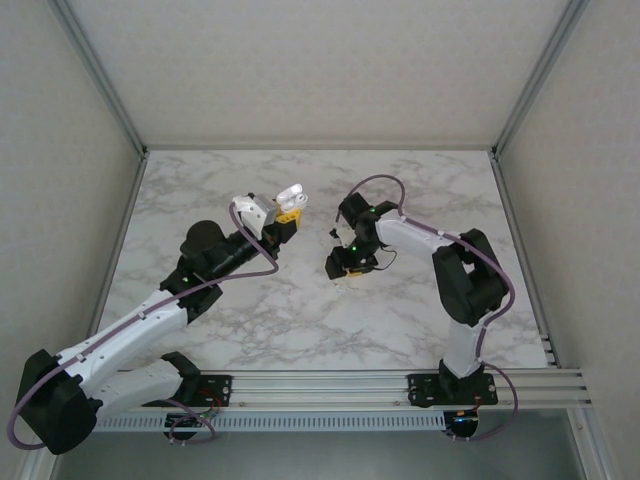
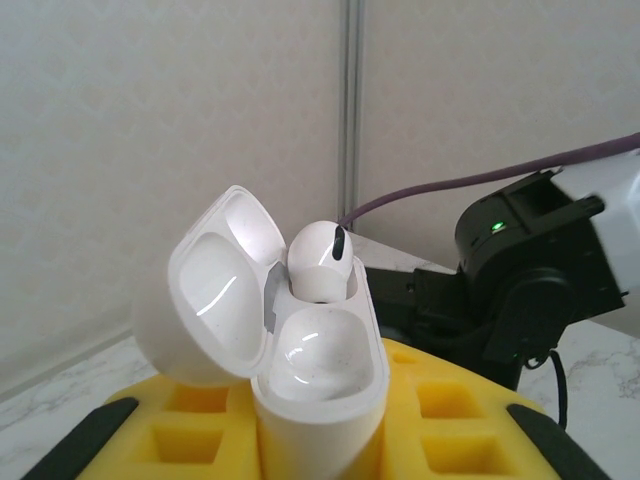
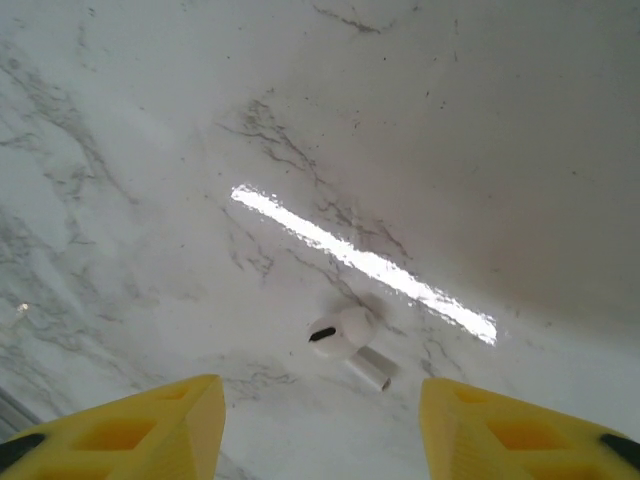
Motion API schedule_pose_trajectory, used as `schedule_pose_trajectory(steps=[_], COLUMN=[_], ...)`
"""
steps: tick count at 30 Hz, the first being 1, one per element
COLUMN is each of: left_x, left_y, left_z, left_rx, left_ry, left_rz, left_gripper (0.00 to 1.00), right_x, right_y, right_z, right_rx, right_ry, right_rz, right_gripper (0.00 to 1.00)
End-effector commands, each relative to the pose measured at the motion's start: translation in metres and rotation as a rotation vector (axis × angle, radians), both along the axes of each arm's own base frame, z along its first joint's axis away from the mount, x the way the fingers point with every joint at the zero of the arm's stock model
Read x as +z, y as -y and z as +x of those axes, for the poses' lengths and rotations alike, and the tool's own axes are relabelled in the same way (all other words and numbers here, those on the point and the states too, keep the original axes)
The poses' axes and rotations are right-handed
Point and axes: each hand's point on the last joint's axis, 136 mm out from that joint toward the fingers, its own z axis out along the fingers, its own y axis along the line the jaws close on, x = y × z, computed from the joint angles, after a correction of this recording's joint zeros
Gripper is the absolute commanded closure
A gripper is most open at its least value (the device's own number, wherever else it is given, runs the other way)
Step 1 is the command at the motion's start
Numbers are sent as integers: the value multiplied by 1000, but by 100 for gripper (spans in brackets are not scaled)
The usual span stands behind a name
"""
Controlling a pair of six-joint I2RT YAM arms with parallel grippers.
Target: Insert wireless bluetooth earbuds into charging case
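My left gripper (image 2: pixel 320 445) is shut on a white charging case (image 2: pixel 322 395), held upright between its yellow fingers (image 2: pixel 450 410). The case's lid (image 2: pixel 205 300) is swung open to the left. One white earbud (image 2: pixel 320 260) sits in the far socket, and the near socket is hollow. From above, the case (image 1: pixel 291 197) is raised over the table's middle at the tip of my left gripper (image 1: pixel 283 216). Another white earbud (image 3: pixel 345 335) lies on its side on the marble. My right gripper (image 3: pixel 320 430) hovers open just above it, apart from it, with its yellow fingers (image 3: pixel 150 425) on either side.
The marble table (image 1: pixel 300 320) spreads around both arms, with grey walls and aluminium posts at its edges. My right gripper (image 1: pixel 350 268) hangs close to the right of the held case; that right arm (image 2: pixel 530 280) looms behind the case in the left wrist view.
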Motion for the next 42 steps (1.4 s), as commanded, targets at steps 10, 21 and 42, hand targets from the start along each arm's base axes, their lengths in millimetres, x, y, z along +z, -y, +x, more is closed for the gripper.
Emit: schedule_pose_trajectory(steps=[10, 21, 42], left_x=[-2, -2, -3], left_y=[0, 3, 7], left_z=[1, 2, 5], left_rx=[8, 1, -13], left_ry=[11, 7, -3], left_rz=[3, 1, 2], left_gripper=[100, 100, 100], right_x=[-25, -31, -22], right_y=[-1, 3, -2], right_z=[-13, -28, -45], right_rx=[62, 83, 100], right_ry=[-27, -51, -89], right_rz=[-98, -122, -89], right_gripper=[45, 46, 49])
